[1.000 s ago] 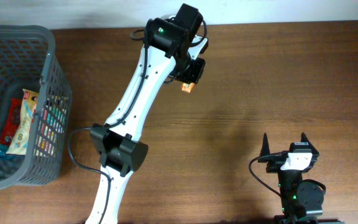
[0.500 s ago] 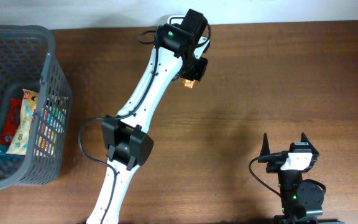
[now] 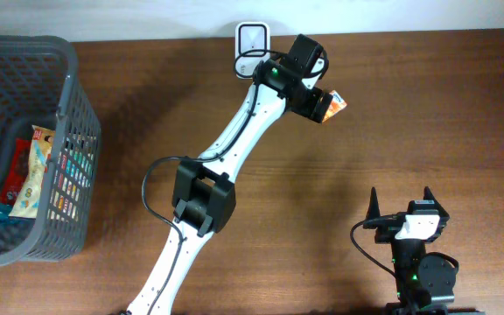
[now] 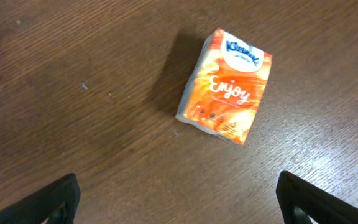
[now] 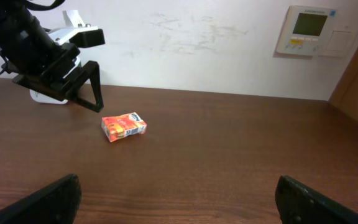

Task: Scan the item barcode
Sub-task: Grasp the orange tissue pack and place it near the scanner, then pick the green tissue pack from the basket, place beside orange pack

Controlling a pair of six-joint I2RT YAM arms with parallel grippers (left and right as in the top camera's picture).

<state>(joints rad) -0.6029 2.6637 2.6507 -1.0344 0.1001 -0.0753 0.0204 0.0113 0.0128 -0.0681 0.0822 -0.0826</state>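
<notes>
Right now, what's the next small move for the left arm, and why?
Probably lift the left gripper clear of the tissue pack. Its jaws stand open, and the pack lies loose on the table, apart from the fingers, near the scanner. More items wait in the basket.

**Glossy film on dull wood**

Just ahead of the left claw, the tissue pack wears smooth, shiny plastic film, faintly crinkled at the edges. The table beneath the claw is dark wood grain, low-sheen and finely scuffed. The claw's fingers look like matt black plastic.
</notes>
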